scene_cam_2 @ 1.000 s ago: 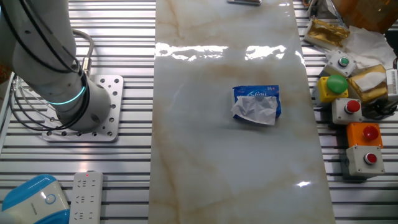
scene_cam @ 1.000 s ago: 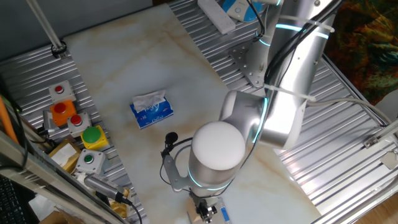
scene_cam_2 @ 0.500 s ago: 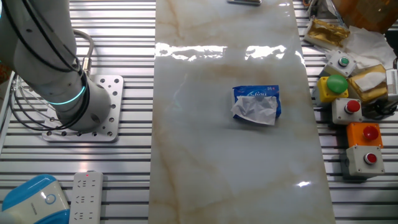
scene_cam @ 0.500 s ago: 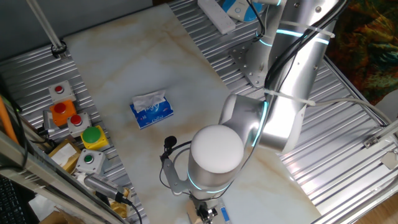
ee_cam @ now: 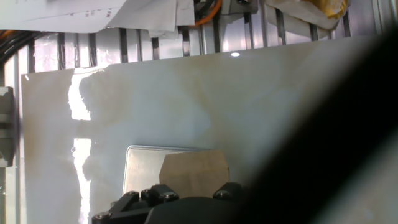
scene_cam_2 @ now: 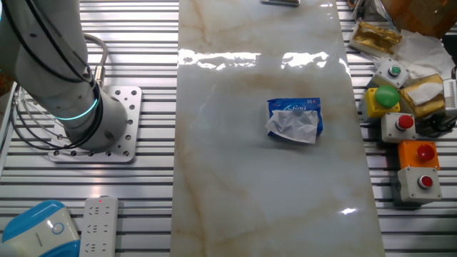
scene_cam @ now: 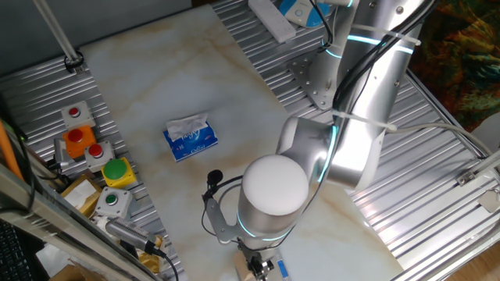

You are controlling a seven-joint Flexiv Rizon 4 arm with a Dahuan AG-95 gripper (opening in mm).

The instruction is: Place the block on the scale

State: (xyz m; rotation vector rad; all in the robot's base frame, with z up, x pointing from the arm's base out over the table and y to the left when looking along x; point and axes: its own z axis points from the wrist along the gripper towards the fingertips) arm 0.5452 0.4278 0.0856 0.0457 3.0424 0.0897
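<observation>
1. In the hand view the gripper (ee_cam: 186, 202) shows only as dark hardware along the bottom edge; its fingertips are out of sight, so I cannot tell whether the fingers are spread or pressed on anything
2. The block (ee_cam: 194, 173), light-tan and plain, sits directly ahead of that hardware, its lower edge hidden behind it; whether the fingers touch it cannot be seen
3. The scale (ee_cam: 142, 167) lies just beyond and beneath the block: a flat grey slab with rounded corners, its bare part showing to the left of the block and above it. The block overlaps the slab in this view, but whether it rests on the slab or hangs above it cannot be told
4. A large dark blurred shape fills the right side of the hand view, hiding that part of the marble table (ee_cam: 186, 106)
5. In one fixed view the arm's round white joint (scene_cam: 273, 183) blocks most of the hand; below it, at the bottom edge, a sliver of tan and a small blue strip (scene_cam: 281, 270) peek out beside the gripper
6. The blue-and-white tissue pack (scene_cam: 190, 137) lies well apart from the gripper, farther up the table, and appears alone on the marble in the other fixed view
7. A cluster of button boxes (scene_cam: 94, 152) stands off the marble, well apart from the gripper
</observation>
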